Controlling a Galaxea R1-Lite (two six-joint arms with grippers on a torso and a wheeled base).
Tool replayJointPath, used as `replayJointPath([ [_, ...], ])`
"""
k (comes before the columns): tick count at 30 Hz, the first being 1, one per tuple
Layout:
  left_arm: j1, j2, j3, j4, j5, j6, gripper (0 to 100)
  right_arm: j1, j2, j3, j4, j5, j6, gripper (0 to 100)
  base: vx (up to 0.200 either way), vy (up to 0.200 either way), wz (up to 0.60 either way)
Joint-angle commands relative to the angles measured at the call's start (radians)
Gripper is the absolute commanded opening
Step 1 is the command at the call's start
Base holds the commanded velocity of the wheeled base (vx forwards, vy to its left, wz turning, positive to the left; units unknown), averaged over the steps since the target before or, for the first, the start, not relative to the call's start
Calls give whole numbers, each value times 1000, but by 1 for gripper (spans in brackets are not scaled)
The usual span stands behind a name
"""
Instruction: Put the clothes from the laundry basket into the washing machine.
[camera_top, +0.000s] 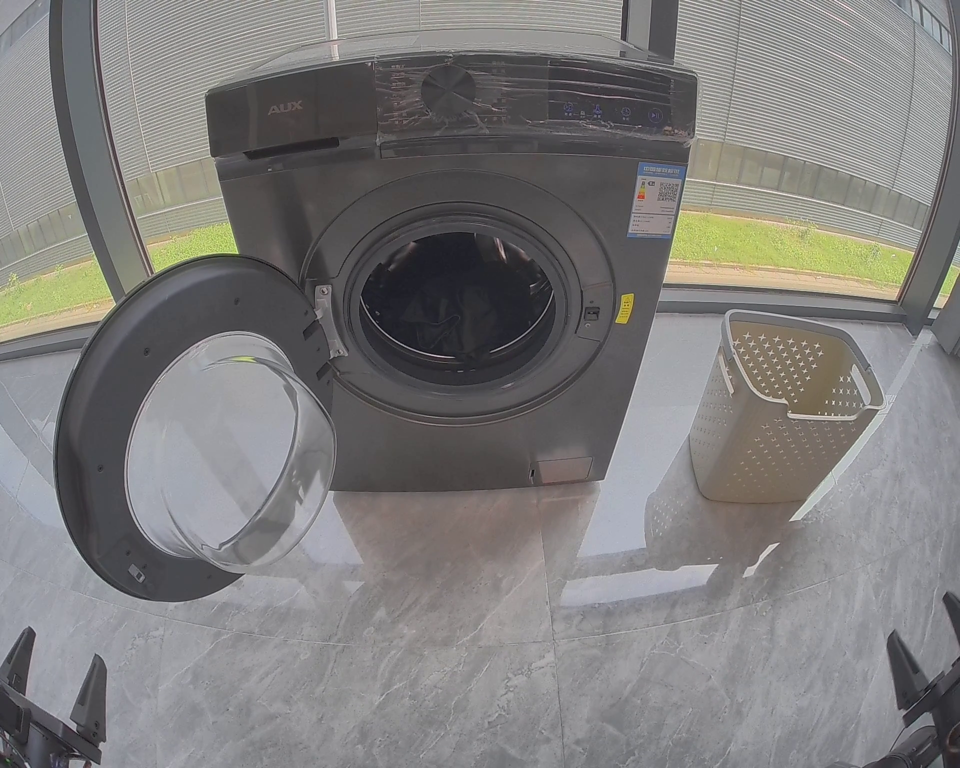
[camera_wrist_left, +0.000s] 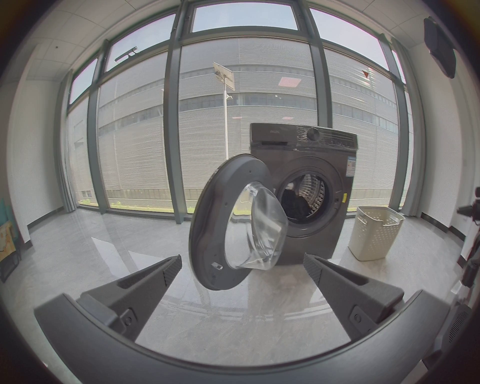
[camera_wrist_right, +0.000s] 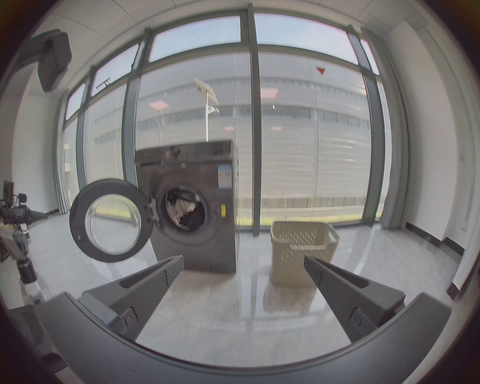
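Glossy grey marble floor (camera_top: 480, 650) runs to a wall of tall windows (camera_wrist_left: 135, 125). The washing machine (camera_top: 480, 450) stands before them, round door (camera_top: 100, 420) swung wide, the cream laundry basket (camera_top: 740, 450) just beside it on the robot's right. Left gripper (camera_wrist_left: 240, 262) and right gripper (camera_wrist_right: 242, 261) hang low, fingers spread, holding nothing, well apart from both. Dark clothes (camera_top: 450, 320) lie in the drum.

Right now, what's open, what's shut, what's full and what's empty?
Door: wide open, swung to the robot's left.
Dark clothes: lying inside the washing machine.
Laundry basket: upright on the floor, looks empty.
Left gripper: open, holding nothing.
Right gripper: open, holding nothing.
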Motion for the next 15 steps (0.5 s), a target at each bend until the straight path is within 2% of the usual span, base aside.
replayJointPath([
  [1,209,-98,16,6,-26,11,100,-23,-168,18,151,-51,26,100,0,0,0],
  [2,212,-109,16,6,-38,9,100,-22,-168,18,151,-51,25,100,0,0,0],
  [3,195,-109,17,6,-121,-3,100,-22,-168,18,151,-51,22,100,0,0,0],
  [4,194,-107,16,7,-147,-8,100,-22,-168,18,151,-51,20,100,0,0,0],
  [5,194,-109,14,10,-196,-29,100,-22,-168,18,150,-50,23,100,0,0,0],
  [8,192,-109,10,29,-210,-49,100,-22,-168,18,151,-51,25,100,0,0,0],
  [12,194,-109,10,30,-211,-48,100,-19,-171,18,150,-50,19,100,-200,0,0],
  [15,192,-109,10,29,-208,-57,100,-19,-171,18,150,-50,19,100,-200,0,0],
])
